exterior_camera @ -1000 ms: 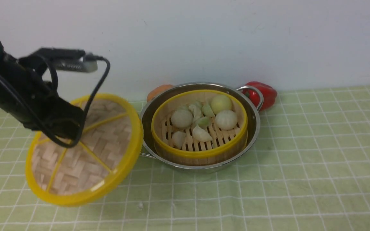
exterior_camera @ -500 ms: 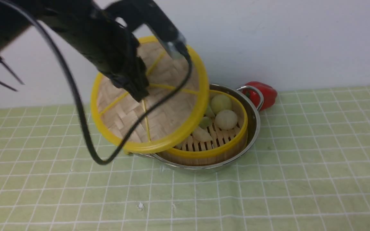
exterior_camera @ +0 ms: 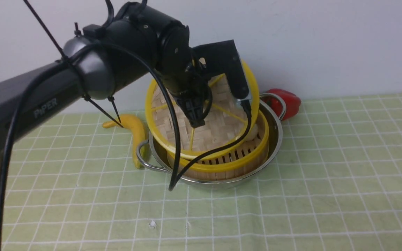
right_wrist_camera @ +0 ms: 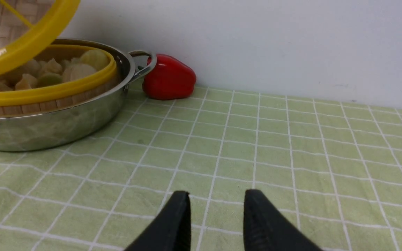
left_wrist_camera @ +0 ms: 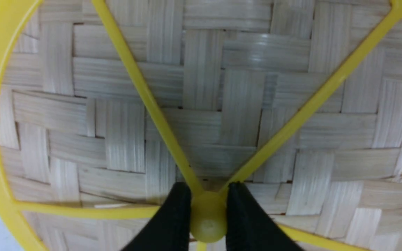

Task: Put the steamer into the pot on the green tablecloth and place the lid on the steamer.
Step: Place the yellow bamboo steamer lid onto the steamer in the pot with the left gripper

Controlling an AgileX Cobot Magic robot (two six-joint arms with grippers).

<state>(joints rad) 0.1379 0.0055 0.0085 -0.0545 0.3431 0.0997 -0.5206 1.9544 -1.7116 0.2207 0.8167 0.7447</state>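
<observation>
- Within the last second the left gripper (exterior_camera: 195,120) had carried the lid (exterior_camera: 222,127) from the left of the pot (exterior_camera: 275,139) to a spot over it.
- The left wrist view showed its two fingers pressed together on the lid's small yellow knob (left_wrist_camera: 208,223).
- The lid hung tilted, its near edge low and close to the steamer (exterior_camera: 222,168); contact could not be told.
- The steamer already sat inside the pot, with dumplings (right_wrist_camera: 79,71) showing under the lid's raised side.
- Judged from this, only levelling, lowering and letting go remained.
- The move had uncovered a banana (exterior_camera: 136,127) lying just left of the pot.
- The right gripper (right_wrist_camera: 217,193) hovered well above the table, right of the pot, fingers spread and empty.
- The pot stood on the green tablecloth (exterior_camera: 326,174), which was lightly creased in front of the pot.
- A red pepper (exterior_camera: 288,101) rested behind the pot's right handle, against a plain white wall (exterior_camera: 326,45).
</observation>
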